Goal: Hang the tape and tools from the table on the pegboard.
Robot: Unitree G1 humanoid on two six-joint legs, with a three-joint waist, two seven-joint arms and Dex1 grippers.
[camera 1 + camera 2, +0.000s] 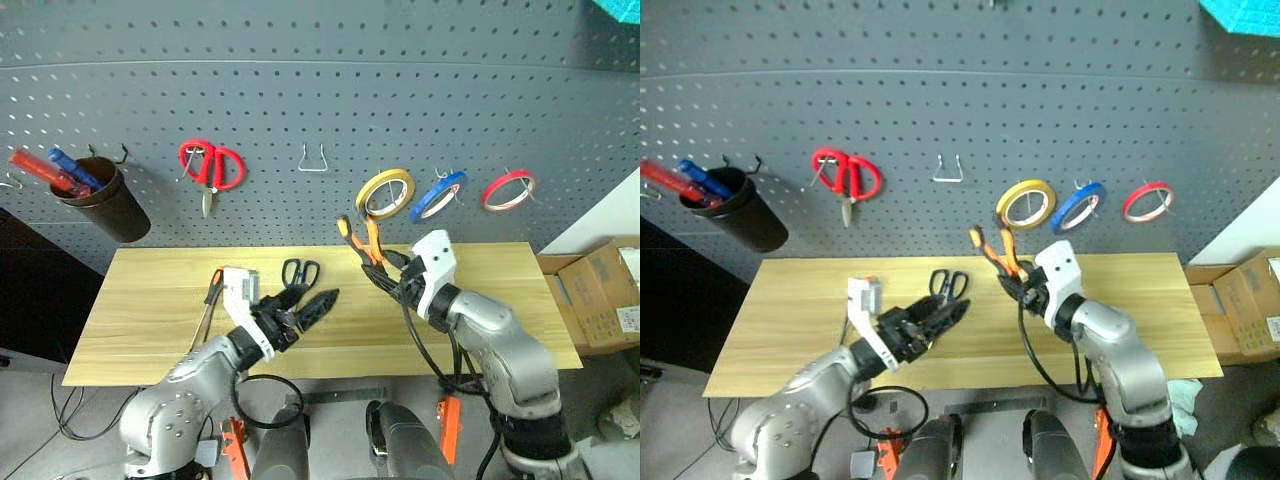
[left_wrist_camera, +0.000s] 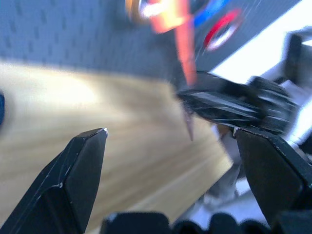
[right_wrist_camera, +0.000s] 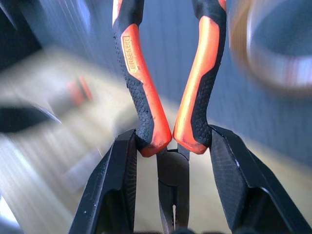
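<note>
You have one pliers (image 3: 168, 97) clamped in your right jaws (image 1: 385, 268), handles up; left jaws (image 1: 308, 305) gape empty beside one blue-handled scissors (image 1: 300, 271) on the desk (image 1: 150, 300).

Orange-and-black pliers (image 3: 165, 83), blue-handled scissors (image 1: 299, 271), a pale-yellow grained table (image 1: 150, 300), a dark grey holed pegboard (image 1: 300, 80), and yellow (image 1: 385, 192), blue (image 1: 438, 195) and red (image 1: 508, 189) tape rings.

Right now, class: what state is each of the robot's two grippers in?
Left gripper: open, holding nothing, above the table.
Right gripper: fingers shut on the pliers, orange handles pointing up.
</note>
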